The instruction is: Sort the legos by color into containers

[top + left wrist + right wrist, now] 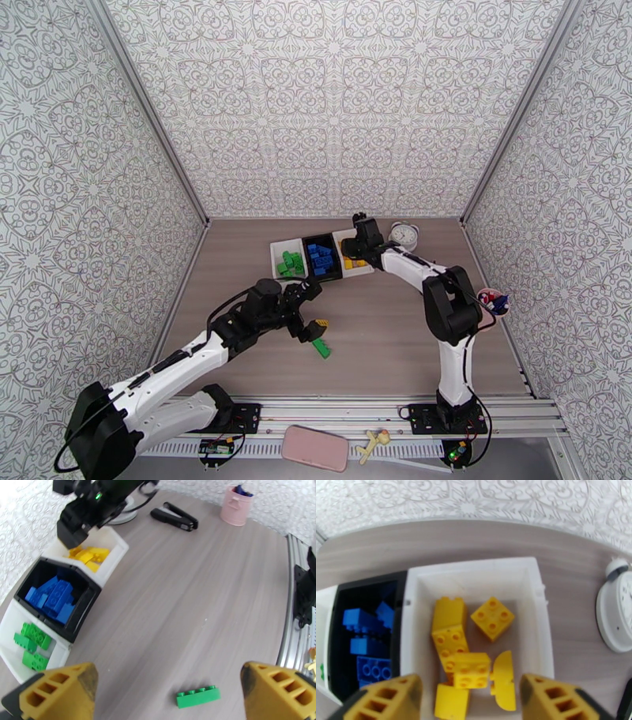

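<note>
Studded plastic legos (491,619), three rectangular bins (85,594), wood-grain surface (189,578).
Right claw (470,695), released, hangs over the white bin (474,565) holding yellow bricks (450,636); left claw (166,677), released wide, hangs above one long green brick (197,696) lying on the surface.

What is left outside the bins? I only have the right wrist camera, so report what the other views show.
Observer: One green brick lies loose on the table, well apart from the bins.
Operator: Report the left hand.
Observer: The left hand is open and holds nothing. In its own camera, that brick lies on the table between its fingers.
Operator: Give me the contents of the bin beyond the black one.
Observer: The left white bin holds green bricks and no other color.
</note>
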Motion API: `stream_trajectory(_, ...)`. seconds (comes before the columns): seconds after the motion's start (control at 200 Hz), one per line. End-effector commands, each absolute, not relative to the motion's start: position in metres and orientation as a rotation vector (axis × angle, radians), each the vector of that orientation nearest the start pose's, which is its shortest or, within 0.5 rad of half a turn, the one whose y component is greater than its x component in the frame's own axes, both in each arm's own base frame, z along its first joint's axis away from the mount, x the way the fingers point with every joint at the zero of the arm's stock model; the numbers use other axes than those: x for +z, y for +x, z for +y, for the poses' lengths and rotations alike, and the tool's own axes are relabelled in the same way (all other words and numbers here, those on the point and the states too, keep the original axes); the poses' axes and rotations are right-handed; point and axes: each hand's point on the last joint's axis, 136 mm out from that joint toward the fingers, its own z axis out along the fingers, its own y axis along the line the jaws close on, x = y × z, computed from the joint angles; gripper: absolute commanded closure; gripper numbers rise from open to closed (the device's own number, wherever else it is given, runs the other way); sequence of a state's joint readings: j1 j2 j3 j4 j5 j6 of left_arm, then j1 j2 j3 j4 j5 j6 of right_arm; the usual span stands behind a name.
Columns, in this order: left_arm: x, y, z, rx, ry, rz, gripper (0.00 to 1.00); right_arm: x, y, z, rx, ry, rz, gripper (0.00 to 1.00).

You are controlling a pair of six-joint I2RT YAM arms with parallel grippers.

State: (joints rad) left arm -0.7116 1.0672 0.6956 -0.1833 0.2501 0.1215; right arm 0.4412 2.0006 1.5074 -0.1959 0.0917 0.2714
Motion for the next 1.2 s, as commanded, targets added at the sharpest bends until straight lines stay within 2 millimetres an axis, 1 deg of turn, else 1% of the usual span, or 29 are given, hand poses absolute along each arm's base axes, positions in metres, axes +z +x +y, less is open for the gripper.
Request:
stream_trajectory(0.0, 0.172, 0.235, -0.245, -0.5, 0.891, 2.064, 0.0, 0.17, 0.507, 0.224, 0.316, -0.17, 2.171, 0.23)
stream_trajectory(0.125, 0.156, 0.219, -0.24, -0.429, 0.849, 2.195, 0.0, 0.178, 0.491, 0.219, 0.323, -0.216, 2.136, 0.14)
stream_trajectory(0.255, 0.134, 0.2, -0.239, -0.43, 0.822, 2.336, 0.0, 0.18, 0.475, 0.217, 0.346, -0.26, 2.128, 0.06)
stream_trajectory(0.36, 0.118, 0.185, -0.244, -0.435, 0.9, 2.419, 0.0, 0.183, 0.464, 0.215, 0.36, -0.281, 2.111, 0.03)
stream_trajectory(0.44, 0.11, 0.181, -0.249, -0.391, 0.977, 2.441, 0.0, 0.185, 0.458, 0.214, 0.369, -0.293, 2.105, 0.02)
stream_trajectory(0.575, 0.099, 0.179, -0.256, -0.367, 1.05, 2.485, 0.0, 0.186, 0.448, 0.214, 0.392, -0.332, 2.123, 0.0)
stream_trajectory(0.72, 0.085, 0.175, -0.266, -0.372, 1.119, 2.515, 0.0, 0.186, 0.444, 0.205, 0.352, -0.321, 2.122, 0.01)
stream_trajectory(0.82, 0.078, 0.178, -0.272, -0.365, 1.13, 2.523, 0.0, 0.185, 0.442, 0.2, 0.33, -0.31, 2.122, 0.0)
stream_trajectory(0.935, 0.071, 0.182, -0.28, -0.368, 1.142, 2.519, 0.0, 0.184, 0.44, 0.198, 0.326, -0.306, 2.125, 0.0)
stream_trajectory(1.08, 0.053, 0.187, -0.279, -0.32, 1.189, 2.533, 0.0, 0.181, 0.441, 0.199, 0.329, -0.299, 2.129, 0.01)
stream_trajectory(1.195, 0.045, 0.19, -0.282, -0.313, 1.201, 2.545, 0.0, 0.182, 0.441, 0.199, 0.333, -0.297, 2.127, 0.01)
